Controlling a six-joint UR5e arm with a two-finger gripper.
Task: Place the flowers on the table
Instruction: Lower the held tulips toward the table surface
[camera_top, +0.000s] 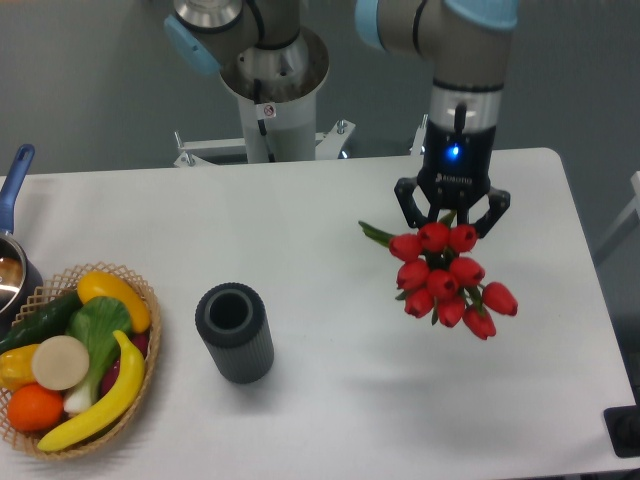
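Camera view: gripper (451, 214) clamps the flowers (447, 279) by their stems above the table (330, 210), right of centre; advise lowering until blooms rest flat before opening, clear of the dark cylinder (235, 332).

One bunch of flowers (447, 278) — about ten red tulips — one dark cylinder (235, 332), one wicker basket (148, 375), one blue-handled pot (12, 262).
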